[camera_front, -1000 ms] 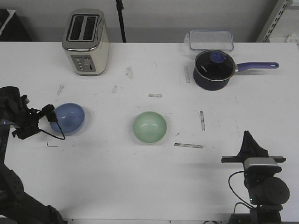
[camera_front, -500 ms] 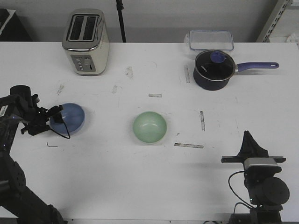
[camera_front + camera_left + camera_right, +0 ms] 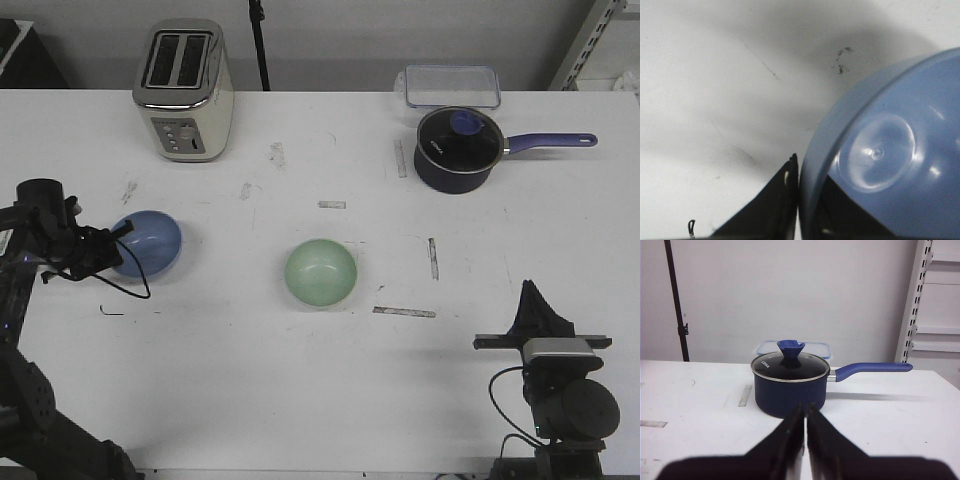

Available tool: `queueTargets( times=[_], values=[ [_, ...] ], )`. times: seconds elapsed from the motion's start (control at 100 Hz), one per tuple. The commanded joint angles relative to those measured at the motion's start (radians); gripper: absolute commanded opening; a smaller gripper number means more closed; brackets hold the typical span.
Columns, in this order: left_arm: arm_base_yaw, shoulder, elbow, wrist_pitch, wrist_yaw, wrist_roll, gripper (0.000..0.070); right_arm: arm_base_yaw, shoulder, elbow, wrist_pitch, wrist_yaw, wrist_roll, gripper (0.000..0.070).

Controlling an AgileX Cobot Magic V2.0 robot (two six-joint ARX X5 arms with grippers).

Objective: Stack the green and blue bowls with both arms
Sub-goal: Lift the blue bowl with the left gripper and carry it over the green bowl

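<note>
Resting on the scuffed white tabletop [image 3: 300, 370], two round, smooth bowls of equal size are seen well apart. The pale mint green bowl [image 3: 320, 273] sits upright near the table's middle, and nothing is seen inside it. The light periwinkle blue bowl [image 3: 148, 243] lies toward the left side and is tilted, its left rim raised. In the left wrist view the same blue bowl [image 3: 890, 165] shows a glossy inner floor with a moulded circular base, and nothing is held in it.

At the back of the table a cream and brushed-metal two-slot toaster [image 3: 184, 90] stands on the left. On the right, a dark navy saucepan [image 3: 458, 150] is covered by a glass lid with a blue knob, and its long purple-blue handle [image 3: 552, 142] points right. A clear rectangular plastic container [image 3: 452, 86] lies just behind the saucepan, and whether anything is in it cannot be told.

The black left gripper [image 3: 108, 243] is clenched on the blue bowl's left rim. In the left wrist view one finger [image 3: 775, 200] is pressed against the outside wall and the other is seen inside the bowl, so that the rim is pinched between them.

The black right gripper [image 3: 804, 440] is held up over the table's front right, well away from both bowls. Its fingers are closed together on nothing, and they point toward the saucepan [image 3: 790, 385].
</note>
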Motion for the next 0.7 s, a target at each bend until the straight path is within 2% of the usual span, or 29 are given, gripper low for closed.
queueTargets(
  times=[0.0,0.13,0.28,0.38,0.69],
  values=[
    [0.004,-0.014,0.019,-0.009,0.005,-0.017,0.0,0.0,-0.001,0.001,0.012,0.0,-0.005,0.0006],
    [-0.016,-0.06,0.022,-0.027,0.068,-0.031,0.0,0.0,-0.001,0.001,0.011,0.0,-0.005,0.0006],
    [-0.086,-0.084,0.063,-0.052,0.073,-0.077,0.0001,0.0,-0.001,0.001,0.012,0.0,-0.005,0.0006],
    [-0.173,-0.084,0.108,-0.05,0.072,-0.095,0.0001,0.0,0.0,0.001,0.011,0.0,-0.005,0.0006],
    [-0.482,-0.072,0.159,0.08,0.072,-0.253,0.0001,0.0,0.0,0.001,0.011,0.0,-0.005,0.0006]
  ],
)
